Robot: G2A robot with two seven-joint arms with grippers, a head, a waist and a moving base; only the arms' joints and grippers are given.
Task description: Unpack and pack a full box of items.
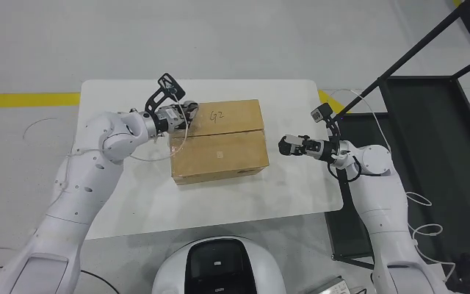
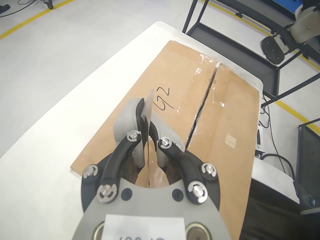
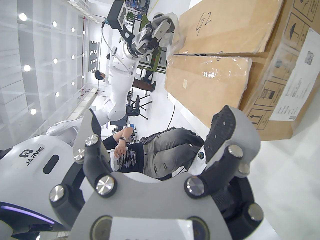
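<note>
Left gripper (image 2: pixel 147 101): fingers together, clamped on a thin strip of clear tape (image 2: pixel 150 97). It sits over the top of the cardboard box (image 1: pixel 220 143), at the end of the box on the left arm's side, just beside the seam (image 2: pixel 200 111) and on the flap that carries a handwritten mark (image 2: pixel 162 98). In the right wrist view the strip appears as a crumpled clear film hanging from that gripper down to the box end at the seam. Right gripper (image 1: pixel 283 144): fingers well apart, holding nothing, near the opposite end of the box at seam level but not touching it. The box lies flat on the white table (image 1: pixel 132 206), with both top flaps down and meeting along the seam, which shows as a narrow dark gap. Glossy tape remnants lie along the flap edges. A small pale square sticker (image 2: pixel 230 141) is on the unmarked flap, and a printed label (image 3: pixel 297 76) is on the end face towards the right gripper. Count: one box, two top flaps, one tape strip, one handwritten mark, two grippers.
</note>
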